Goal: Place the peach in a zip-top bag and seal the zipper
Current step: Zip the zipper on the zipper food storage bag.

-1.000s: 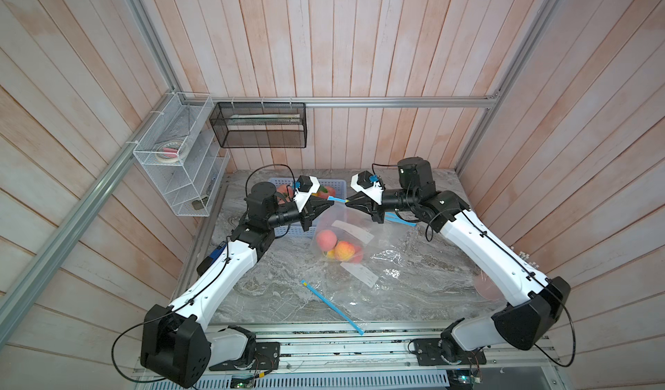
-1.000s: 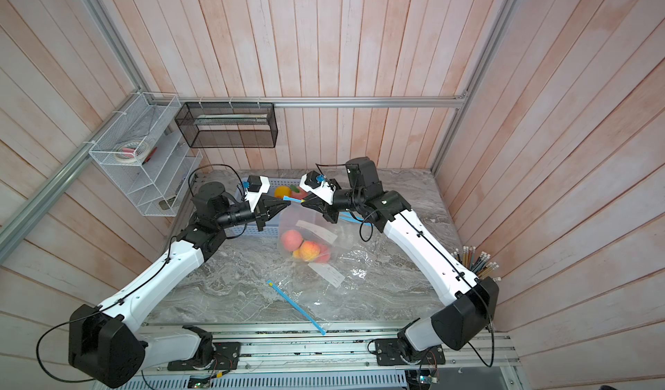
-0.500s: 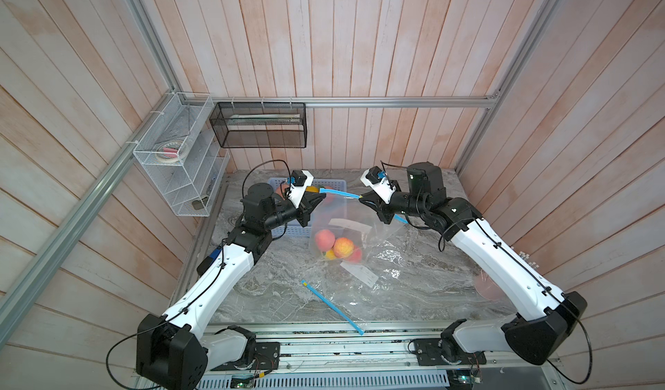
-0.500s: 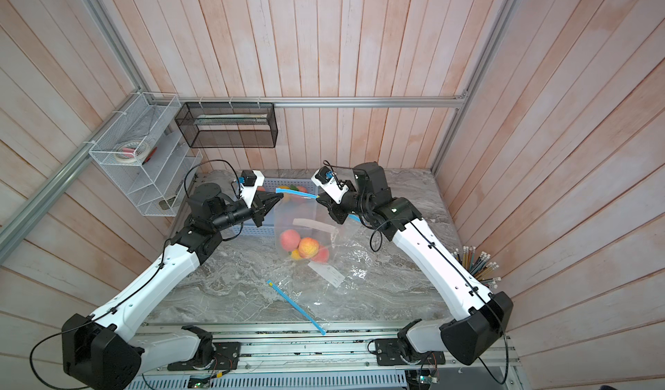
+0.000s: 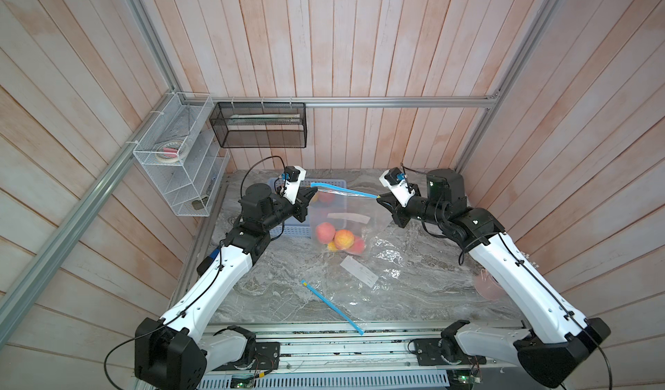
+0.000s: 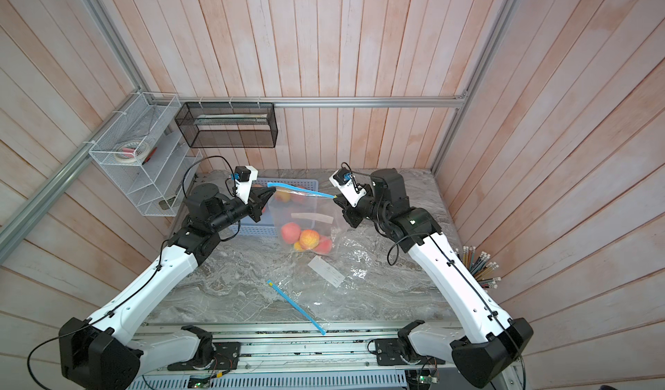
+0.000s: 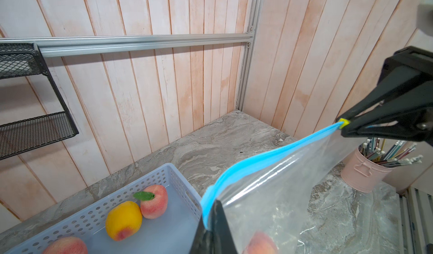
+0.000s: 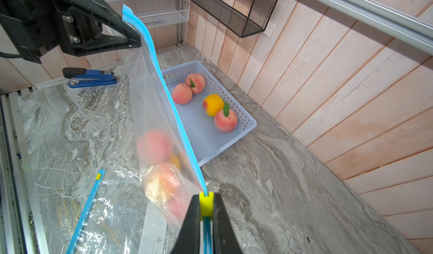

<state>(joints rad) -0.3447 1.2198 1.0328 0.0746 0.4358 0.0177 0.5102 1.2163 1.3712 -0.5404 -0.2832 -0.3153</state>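
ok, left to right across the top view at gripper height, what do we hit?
Wire rack → left gripper → bag → right gripper → pencils.

**Grey marble counter: four things on the slab**

The grey veined marble counter (image 5: 442, 284) carries a pale blue perforated plastic basket (image 5: 291, 230) at its back. In front of the basket, towards the counter's front edge, a clear flat plastic bag with a blue zipper strip (image 5: 345, 291) lies spread out. Left of the basket rests a blue-and-black stapler (image 8: 90, 78). Far right of it, well apart, stands a pink metal pail of pencils (image 7: 365, 173).
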